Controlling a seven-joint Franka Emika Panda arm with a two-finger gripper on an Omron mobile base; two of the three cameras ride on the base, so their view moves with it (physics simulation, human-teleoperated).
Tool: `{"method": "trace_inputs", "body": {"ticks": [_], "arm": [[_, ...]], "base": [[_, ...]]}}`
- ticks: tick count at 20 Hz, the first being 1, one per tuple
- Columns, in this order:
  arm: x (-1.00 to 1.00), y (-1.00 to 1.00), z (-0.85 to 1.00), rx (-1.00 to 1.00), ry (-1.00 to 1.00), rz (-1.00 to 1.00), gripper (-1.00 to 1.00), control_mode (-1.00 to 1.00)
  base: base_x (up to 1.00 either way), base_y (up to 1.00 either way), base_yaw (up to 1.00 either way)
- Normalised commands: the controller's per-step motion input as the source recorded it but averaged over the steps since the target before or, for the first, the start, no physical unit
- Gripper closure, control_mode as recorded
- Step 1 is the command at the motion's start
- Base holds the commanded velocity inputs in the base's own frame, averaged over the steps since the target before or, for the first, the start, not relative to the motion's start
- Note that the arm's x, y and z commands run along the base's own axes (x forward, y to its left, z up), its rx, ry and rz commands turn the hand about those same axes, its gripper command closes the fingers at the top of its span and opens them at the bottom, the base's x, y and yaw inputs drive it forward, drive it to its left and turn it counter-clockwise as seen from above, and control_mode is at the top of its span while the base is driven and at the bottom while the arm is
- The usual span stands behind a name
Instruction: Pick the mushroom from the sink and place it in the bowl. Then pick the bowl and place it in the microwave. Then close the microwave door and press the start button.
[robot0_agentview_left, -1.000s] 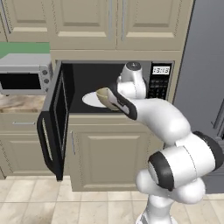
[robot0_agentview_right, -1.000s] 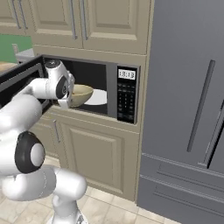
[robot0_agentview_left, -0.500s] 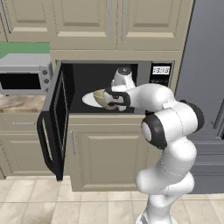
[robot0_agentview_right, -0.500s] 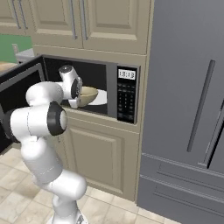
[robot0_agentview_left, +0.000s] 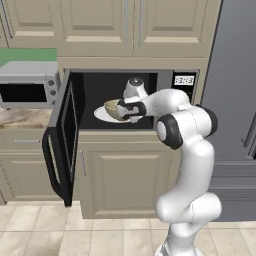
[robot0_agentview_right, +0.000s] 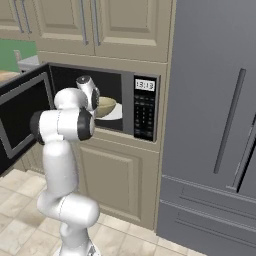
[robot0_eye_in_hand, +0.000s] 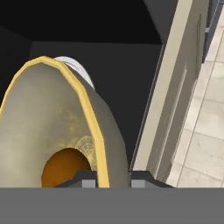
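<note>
Inside the microwave (robot0_agentview_left: 150, 90), the gripper holds the bowl over the white turntable plate (robot0_agentview_left: 102, 114). To the left, a marbled counter (robot0_agentview_left: 20, 118) bears a silver toaster oven (robot0_agentview_left: 27, 85).

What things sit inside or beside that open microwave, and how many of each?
Bowl: 1
Mushroom, in the bowl: 1
Turntable plate: 1
Toaster oven, on the counter beside it: 1
Total: 4

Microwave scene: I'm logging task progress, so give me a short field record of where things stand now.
bowl: inside the microwave, over the white turntable plate
mushroom: in the bowl
gripper: jaws clamped on the bowl's rim
microwave door: wide open
start button: not yet pressed, gripper is busy with the bowl
</note>
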Motion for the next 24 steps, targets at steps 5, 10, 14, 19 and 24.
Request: {"method": "trace_inputs", "body": {"ticks": [5,10,14,19,24], "arm": [[0.68,0.11,-0.51,0.0,0.0,-0.01,1.0,-1.0],[0.57,0.04,-0.41,0.0,0.0,0.0,1.0,-1.0],[0.19,0.0,-0.1,0.0,0.0,0.0,1.0,-1.0],[-0.22,0.0,0.04,0.0,0.0,0.0,-1.0,-1.0],[-0.7,-0.02,0.03,0.02,0.0,0.0,-1.0,-1.0]], "base": [[0.0,0.0,0.0],[0.0,0.0,0.0],[0.0,0.0,0.0],[0.0,0.0,0.0],[0.0,0.0,0.0]]}}
